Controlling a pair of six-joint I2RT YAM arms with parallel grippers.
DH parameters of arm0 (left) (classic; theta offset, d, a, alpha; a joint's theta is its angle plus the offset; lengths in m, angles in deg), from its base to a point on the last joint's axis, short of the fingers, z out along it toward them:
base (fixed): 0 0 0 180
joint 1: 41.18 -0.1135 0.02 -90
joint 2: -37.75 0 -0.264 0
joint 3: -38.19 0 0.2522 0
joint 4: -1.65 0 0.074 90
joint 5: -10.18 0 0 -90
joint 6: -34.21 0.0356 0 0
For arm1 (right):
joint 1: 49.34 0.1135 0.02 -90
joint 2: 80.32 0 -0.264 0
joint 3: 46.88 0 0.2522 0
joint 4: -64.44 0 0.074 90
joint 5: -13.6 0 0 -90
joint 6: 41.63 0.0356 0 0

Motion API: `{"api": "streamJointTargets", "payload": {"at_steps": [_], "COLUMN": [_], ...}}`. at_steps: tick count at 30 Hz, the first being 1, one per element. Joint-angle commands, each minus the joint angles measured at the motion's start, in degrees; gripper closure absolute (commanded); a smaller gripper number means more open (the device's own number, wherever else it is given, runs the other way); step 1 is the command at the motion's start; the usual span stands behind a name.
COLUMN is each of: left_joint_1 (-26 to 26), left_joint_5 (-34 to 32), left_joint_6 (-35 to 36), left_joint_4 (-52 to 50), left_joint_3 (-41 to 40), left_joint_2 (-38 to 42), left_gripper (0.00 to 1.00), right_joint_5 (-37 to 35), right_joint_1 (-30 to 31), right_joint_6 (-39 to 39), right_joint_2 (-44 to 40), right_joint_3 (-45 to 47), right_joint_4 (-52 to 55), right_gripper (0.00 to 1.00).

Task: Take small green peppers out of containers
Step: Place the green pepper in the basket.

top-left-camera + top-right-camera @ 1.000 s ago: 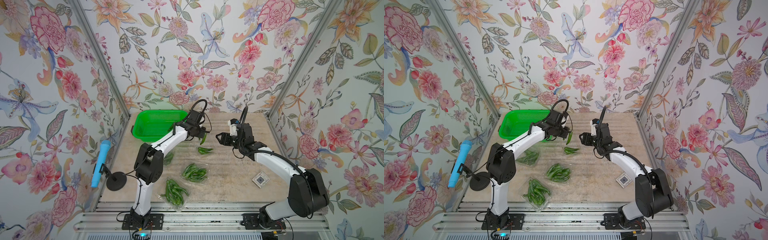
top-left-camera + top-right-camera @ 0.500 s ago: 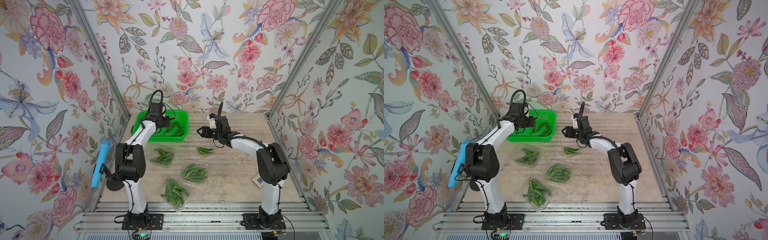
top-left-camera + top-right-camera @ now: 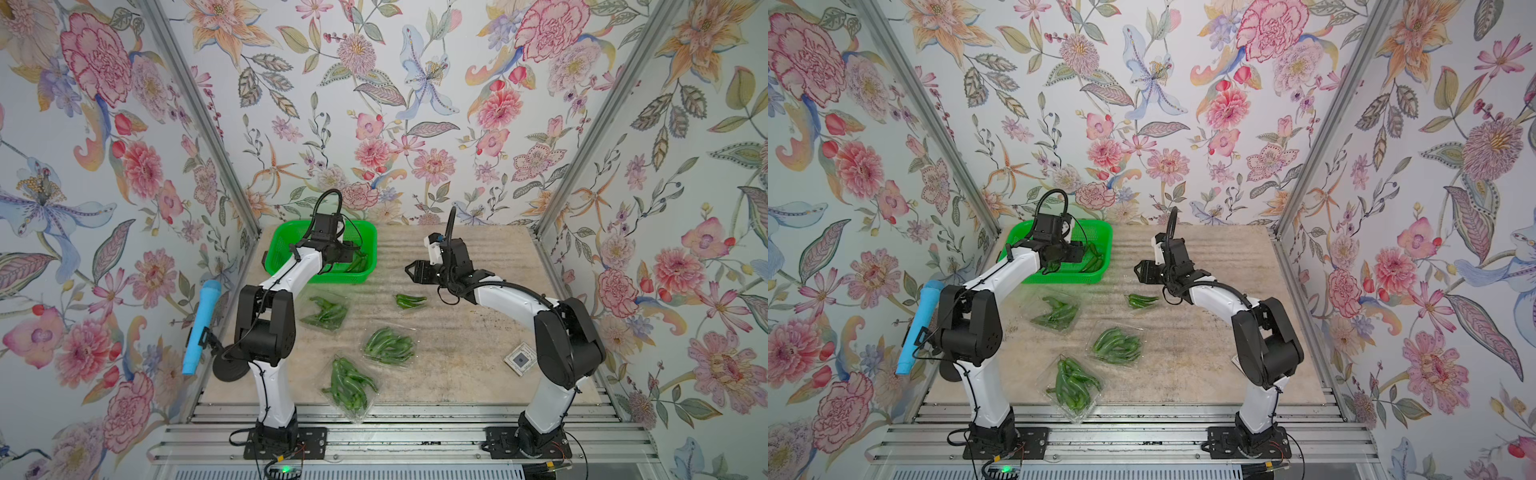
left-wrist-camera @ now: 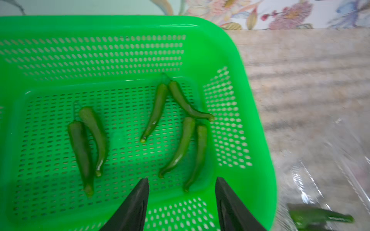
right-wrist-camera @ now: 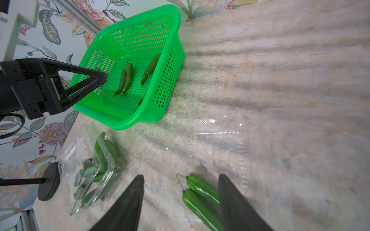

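Observation:
My left gripper (image 3: pixel 354 252) (image 4: pixel 181 180) hovers open and empty over the green basket (image 3: pixel 328 277) (image 4: pixel 254 112). Several small green peppers (image 4: pixel 155 112) lie loose on the basket's floor. My right gripper (image 3: pixel 409 270) (image 5: pixel 181 177) is open above the table. Below it, two small green peppers (image 3: pixel 409 300) (image 5: pixel 200 195) rest in an opened clear container (image 5: pixel 212 128). Three more clear containers (image 3: pixel 326 312) (image 3: pixel 388 345) (image 3: pixel 349 384) full of peppers lie on the table nearer the front. One of them (image 5: pixel 90 166) shows in the right wrist view.
The basket stands at the back left corner against the flowered walls. A blue microphone (image 3: pixel 201 328) on a black round stand (image 3: pixel 228 368) sits at the left edge. A small square tag (image 3: pixel 519 358) lies at the right front.
My left gripper swung from the table's middle back over the basket and opened, and the pepper it carried is no longer in it. The right gripper shifted a little to the left.

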State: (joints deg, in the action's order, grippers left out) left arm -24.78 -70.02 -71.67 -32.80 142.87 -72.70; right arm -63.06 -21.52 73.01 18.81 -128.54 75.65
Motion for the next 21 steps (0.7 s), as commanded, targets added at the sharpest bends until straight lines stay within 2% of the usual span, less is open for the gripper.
{"api": "streamJointTargets", "payload": {"at_steps": [1,7,9,15,21], "left_joint_1": [7.54,16.73,18.77,19.63,20.06], "left_joint_5": [0.62,-0.31,-3.90,-6.50,-10.08], "left_joint_6": [5.42,9.35,10.86,15.06,20.58], "left_joint_4": [-0.67,-10.48,-12.24,-17.34,-23.79], "left_joint_3": [-0.81,5.32,6.84,13.08,20.09], "left_joint_2": [2.75,-4.04,-6.15,-12.86,-19.36], "left_gripper": [0.42,0.43,0.42,0.41,0.42], "right_joint_5": [-2.73,-4.13,-3.93,-3.26,-1.97], "right_joint_1": [-2.74,-6.46,-7.30,-9.15,-11.11], "right_joint_6": [-1.30,0.06,0.51,1.08,0.84], "right_joint_2": [-6.89,-18.25,-21.17,-27.22,-29.65], "right_joint_3": [6.83,19.87,22.98,28.54,30.61], "right_joint_4": [1.92,1.93,1.90,1.91,1.93], "right_gripper": [0.38,0.38,0.38,0.37,0.37]}}
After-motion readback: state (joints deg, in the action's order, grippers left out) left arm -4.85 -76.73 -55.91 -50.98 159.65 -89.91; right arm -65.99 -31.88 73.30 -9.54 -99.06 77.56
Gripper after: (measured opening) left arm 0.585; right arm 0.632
